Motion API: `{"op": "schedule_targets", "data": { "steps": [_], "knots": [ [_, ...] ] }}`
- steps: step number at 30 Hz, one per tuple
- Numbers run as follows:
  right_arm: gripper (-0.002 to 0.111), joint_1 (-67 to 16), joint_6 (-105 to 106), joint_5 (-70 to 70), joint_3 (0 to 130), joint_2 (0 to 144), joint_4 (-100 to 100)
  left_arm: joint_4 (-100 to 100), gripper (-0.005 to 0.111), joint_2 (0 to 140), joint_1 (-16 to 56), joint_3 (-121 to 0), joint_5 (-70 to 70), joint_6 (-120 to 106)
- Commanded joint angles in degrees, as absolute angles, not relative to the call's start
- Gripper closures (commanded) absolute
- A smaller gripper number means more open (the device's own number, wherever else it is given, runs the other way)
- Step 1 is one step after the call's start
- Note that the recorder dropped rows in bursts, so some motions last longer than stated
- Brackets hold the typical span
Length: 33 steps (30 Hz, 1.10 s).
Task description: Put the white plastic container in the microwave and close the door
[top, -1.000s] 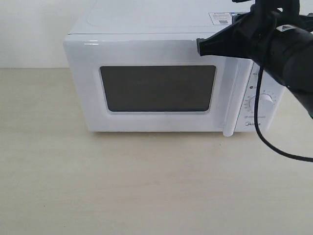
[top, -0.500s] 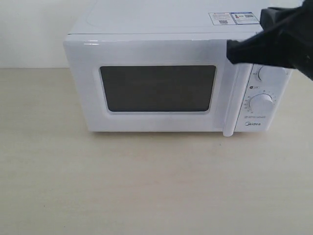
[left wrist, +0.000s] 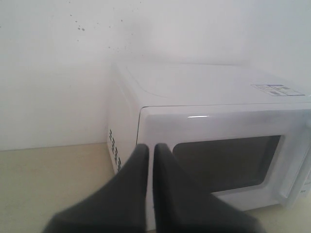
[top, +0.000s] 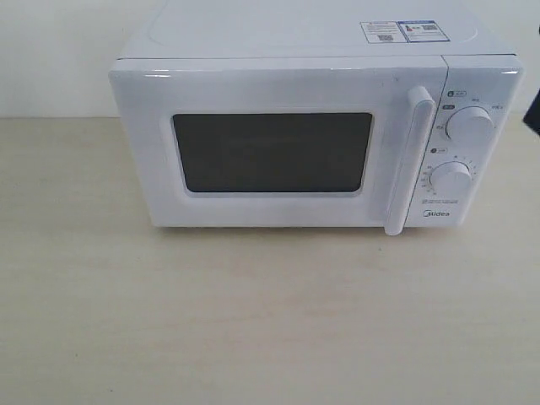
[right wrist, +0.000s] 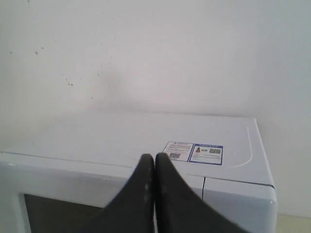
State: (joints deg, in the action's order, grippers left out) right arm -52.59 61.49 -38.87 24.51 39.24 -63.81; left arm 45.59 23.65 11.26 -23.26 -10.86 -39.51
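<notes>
One microwave [top: 287,126] is sitting square on the pale worktop [top: 253,321], backing onto a white wall [top: 51,51], and its one door [top: 253,89] is lying flush with the front, fully closed. One dark window [top: 272,152] is filling the middle of that door, and it is giving nothing away: whether the container is sitting inside, I cannot tell, and it is not showing in any view. One long handle [top: 407,160] is running upright down the door's right edge, and just right of it two round dials [top: 469,125] are stacking one above the other. Two stickers [top: 403,31] are lying side by side on the top, near the front edge, towards the right. The two left fingers [left wrist: 142,153] are hanging off the microwave's front left corner, clear of it, with only a thin slit showing between them and nothing in their grip. The two right fingers [right wrist: 148,165] are hovering above the front top edge, pointing towards the stickers, pressing tip to tip and gripping nothing. From the outside camera, only one dark sliver of the right arm [top: 533,118] is peeking in at the right edge, beside the dials and apart from them.
</notes>
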Motion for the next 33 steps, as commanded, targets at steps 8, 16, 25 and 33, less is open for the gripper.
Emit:
{"op": "schedule_targets", "data": {
  "steps": [8, 16, 25, 33],
  "knots": [
    [0.108, -52.7, 61.5, -39.6, 24.2, 37.2, -63.9, 45.2, 0.102, 23.5, 11.1, -23.0, -10.5, -39.4],
    [0.108, -52.5, 61.6, -42.0, 24.1, 35.4, -64.1, 45.2, 0.102, 23.5, 11.1, -23.0, -10.5, -39.4],
    [0.108, -38.6, 67.7, -24.1, 24.0, 27.0, -67.7, 45.2, 0.102, 23.5, 11.1, -23.0, -10.3, -39.4],
    [0.108, -13.3, 68.9, -2.9, 24.0, 20.0, -67.7, 45.2, 0.102, 23.5, 11.1, -23.0, -10.3, -39.4]
  ]
}}
